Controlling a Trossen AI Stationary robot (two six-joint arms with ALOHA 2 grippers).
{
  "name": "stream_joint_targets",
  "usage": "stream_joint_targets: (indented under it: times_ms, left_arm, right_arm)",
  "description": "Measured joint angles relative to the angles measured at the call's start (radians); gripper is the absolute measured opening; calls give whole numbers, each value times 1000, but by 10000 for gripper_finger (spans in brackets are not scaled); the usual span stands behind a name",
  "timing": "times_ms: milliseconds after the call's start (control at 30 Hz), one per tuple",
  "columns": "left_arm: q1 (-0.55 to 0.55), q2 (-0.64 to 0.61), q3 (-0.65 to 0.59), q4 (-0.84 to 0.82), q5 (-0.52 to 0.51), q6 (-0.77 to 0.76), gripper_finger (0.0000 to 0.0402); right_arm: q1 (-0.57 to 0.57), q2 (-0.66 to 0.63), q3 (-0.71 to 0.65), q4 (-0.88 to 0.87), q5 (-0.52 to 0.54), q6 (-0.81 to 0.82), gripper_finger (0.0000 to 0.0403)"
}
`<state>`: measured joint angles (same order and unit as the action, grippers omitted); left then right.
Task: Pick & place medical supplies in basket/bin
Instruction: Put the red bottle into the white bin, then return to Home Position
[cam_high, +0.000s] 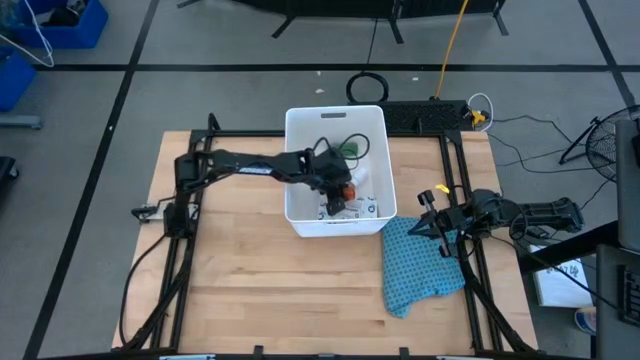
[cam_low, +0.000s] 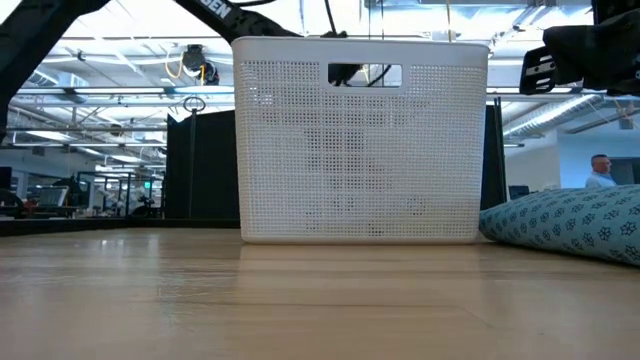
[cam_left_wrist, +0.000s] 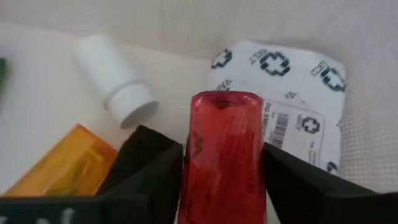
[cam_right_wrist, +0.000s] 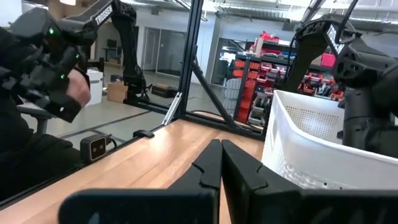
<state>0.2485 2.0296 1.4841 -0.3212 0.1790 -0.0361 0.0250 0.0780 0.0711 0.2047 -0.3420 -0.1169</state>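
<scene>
My left gripper (cam_high: 340, 192) reaches down inside the white tub (cam_high: 300, 130) and is half open around the small red bottle (cam_left_wrist: 222, 155). Below it on the tub floor lie the small white bottle (cam_left_wrist: 115, 81), the orange piece (cam_left_wrist: 59, 165) and the white-green packet (cam_left_wrist: 292, 93). A green item (cam_high: 350, 148) lies at the tub's far side. My right gripper (cam_right_wrist: 221, 158) waits shut over the table's right edge (cam_high: 438, 222), beside the tub wall (cam_right_wrist: 311, 155). In the low view the tub (cam_low: 360, 140) stands on the table. My left gripper has the small red bottle between its two fingers (cam_left_wrist: 152, 162), one on each side of its body (cam_left_wrist: 221, 180). The fingers point down into the tub and lie along the bottle. The bottle is among the items in the tub.
A blue-teal patterned cloth (cam_high: 420, 265) lies on the table to the right of the tub, near my right gripper. Bare wooden tabletop (cam_high: 260, 280) spreads to the left and near side. A person (cam_right_wrist: 37, 68) sits beyond the table in the right wrist view.
</scene>
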Motion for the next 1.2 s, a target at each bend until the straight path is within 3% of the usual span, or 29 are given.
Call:
stream_joint_targets:
  times_ms: [267, 433, 533, 633, 733, 833, 967, 1200]
  left_arm:
    - [-8, -135, 0, 0, -55, 48, 314]
    - [-53, -300, -3, -87, -74, 186, 328]
    - [-115, -427, -43, -168, -125, 259, 288]
    - [-172, -575, -175, -168, -119, 292, 211]
    - [-199, -754, -393, -28, -47, 301, 117]
    - [-206, -939, -654, 228, 36, 286, 26]
    - [-213, -1164, -938, 562, 26, 198, 10]
    - [-287, -1501, -1161, 583, -112, 196, 3]
  right_arm:
    - [0, 0, 0, 0, 0, 0, 0]
    - [0, 0, 0, 8, -3, 1, 0]
    - [0, 0, 0, 8, -3, 1, 0]
    - [0, -1, 0, -2, -2, 1, 0]
    - [0, 0, 0, 1, -2, 10, 0]
    - [0, 0, 0, 4, -1, 24, 0]
    - [0, -1, 0, 10, 2, 36, 0]
    - [0, -2, 0, 45, 29, 48, 0]
